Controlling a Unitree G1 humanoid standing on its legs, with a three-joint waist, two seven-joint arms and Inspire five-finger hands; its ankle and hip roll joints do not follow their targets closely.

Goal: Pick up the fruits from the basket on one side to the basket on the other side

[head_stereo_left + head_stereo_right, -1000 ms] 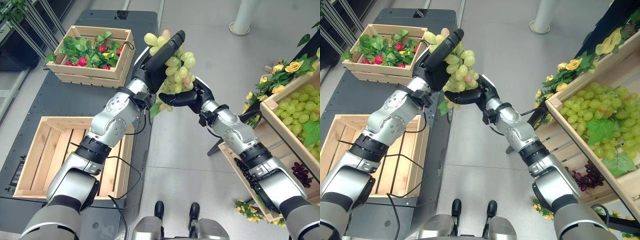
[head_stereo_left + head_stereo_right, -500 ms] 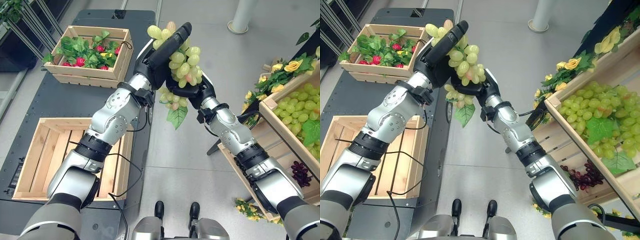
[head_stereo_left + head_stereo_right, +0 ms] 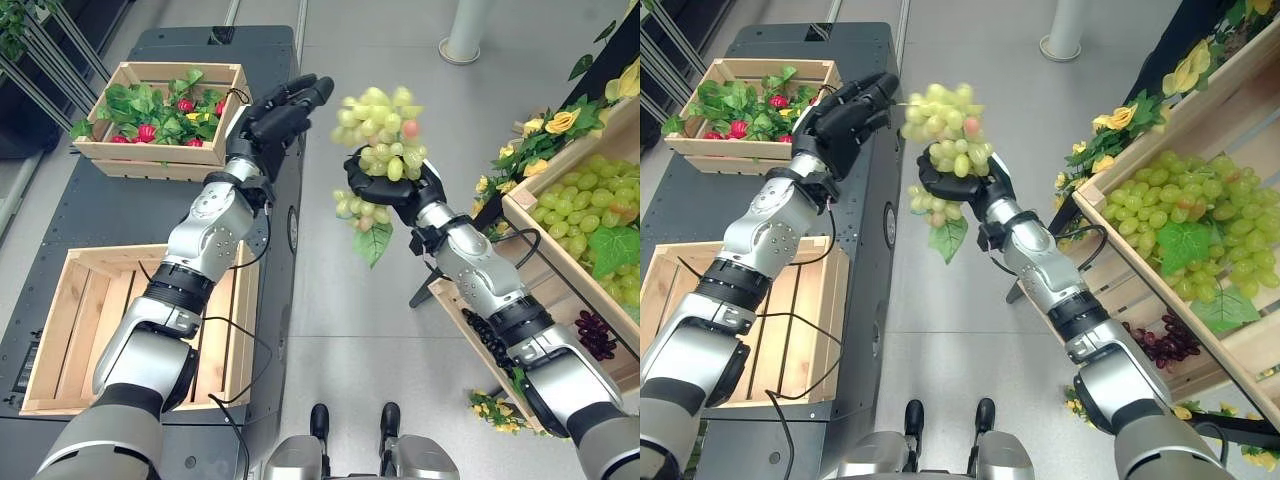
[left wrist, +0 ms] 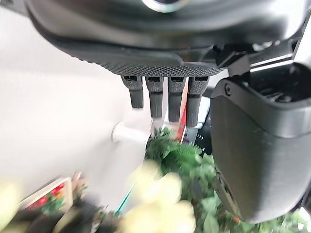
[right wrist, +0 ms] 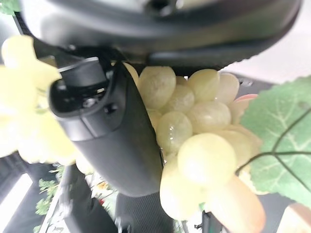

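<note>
Right hand (image 3: 400, 188) is holding the green grape bunch (image 3: 378, 135) up in mid-air over the floor, between the dark worktop (image 3: 120, 215) on the left and the grape crate (image 3: 575, 215) on the right. Fingers are curling round the bunch from underneath; the right wrist view is showing grapes pressed against the palm and thumb. Bunch's long axis is running roughly vertical, with its leaf (image 3: 372, 243) hanging below the hand.

Left hand (image 3: 275, 110) is sitting just left of the bunch, apart from it, fingers loosely extended and pinching nothing; the left wrist view is showing them straight.

Key relation: the bunch is lying to the right of the left fingers, near but not touching. The empty wooden crate (image 3: 80, 320) is sitting near-left on the worktop, well down and left of the bunch. The left arm is the nearer one to that crate, but it has just handed the bunch over to the right hand. The far-left crate (image 3: 150, 155) is holding leaves and red fruit.
</note>
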